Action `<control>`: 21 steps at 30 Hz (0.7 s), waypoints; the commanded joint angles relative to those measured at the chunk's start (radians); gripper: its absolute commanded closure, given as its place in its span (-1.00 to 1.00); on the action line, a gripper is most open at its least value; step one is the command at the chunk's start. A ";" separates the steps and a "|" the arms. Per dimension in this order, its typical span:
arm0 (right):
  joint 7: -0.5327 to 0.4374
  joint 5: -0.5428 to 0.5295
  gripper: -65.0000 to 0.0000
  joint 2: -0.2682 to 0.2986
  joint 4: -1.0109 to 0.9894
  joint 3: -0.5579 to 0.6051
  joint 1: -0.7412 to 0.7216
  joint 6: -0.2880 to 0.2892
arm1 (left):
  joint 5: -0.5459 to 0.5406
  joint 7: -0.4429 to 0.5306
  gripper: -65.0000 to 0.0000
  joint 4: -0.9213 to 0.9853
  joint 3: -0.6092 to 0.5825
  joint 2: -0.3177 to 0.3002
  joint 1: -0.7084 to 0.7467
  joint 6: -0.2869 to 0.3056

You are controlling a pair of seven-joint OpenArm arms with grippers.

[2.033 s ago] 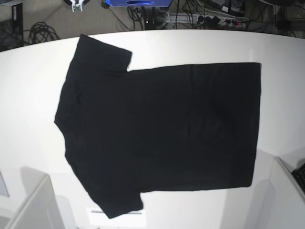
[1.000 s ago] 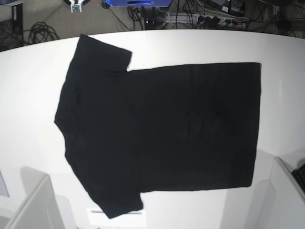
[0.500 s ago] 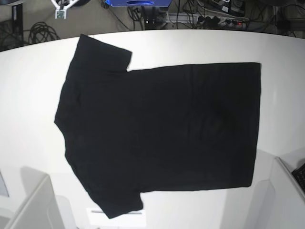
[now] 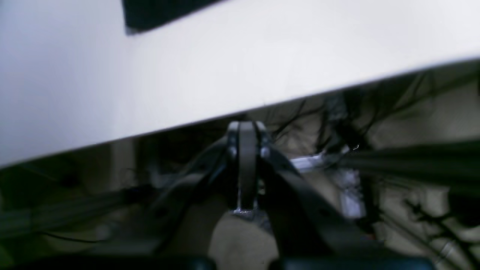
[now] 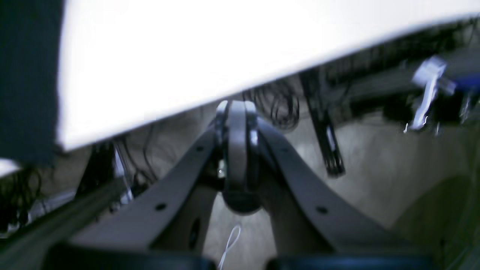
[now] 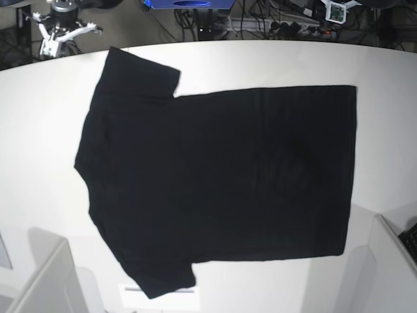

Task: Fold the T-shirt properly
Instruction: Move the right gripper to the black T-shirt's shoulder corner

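T-shirt (image 6: 215,179): it lies flat and spread out on the white tabletop (image 6: 39,143), plain black side up, not folded yet.
Long way: its length runs side to side in my base view, sleeves on the left, bottom hem on the right.
Left fingers (image 4: 245,129): pressed together, holding nothing, out past the far edge of the tabletop.
Right fingers (image 5: 236,108): pressed together too, holding nothing, also past that far edge.
Which arm is nearer: I think the right arm is nearer the sleeves, the left arm nearer the hem.
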State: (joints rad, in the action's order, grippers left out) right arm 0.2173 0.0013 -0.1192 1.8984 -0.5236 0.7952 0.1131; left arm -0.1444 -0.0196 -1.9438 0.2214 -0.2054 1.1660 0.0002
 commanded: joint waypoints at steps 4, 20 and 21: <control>0.081 -0.004 1.00 0.000 0.074 0.020 -0.056 -0.006 | -0.129 0.014 0.63 -0.006 0.031 -0.010 -0.013 -0.007; 0.204 -0.272 -0.29 0.006 0.089 0.095 -0.224 0.185 | -0.344 0.014 0.06 0.014 0.244 -0.024 -0.091 0.074; 0.228 -0.272 -0.29 0.006 0.088 0.095 -0.236 0.184 | -0.366 0.013 0.07 0.017 0.255 -0.024 -0.099 0.094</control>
State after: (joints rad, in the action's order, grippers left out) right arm 0.4835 -0.2577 -0.1184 1.9697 -0.4255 0.5678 0.2962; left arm -0.5087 -0.0269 -1.9182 0.4652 -0.2234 1.0512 0.0986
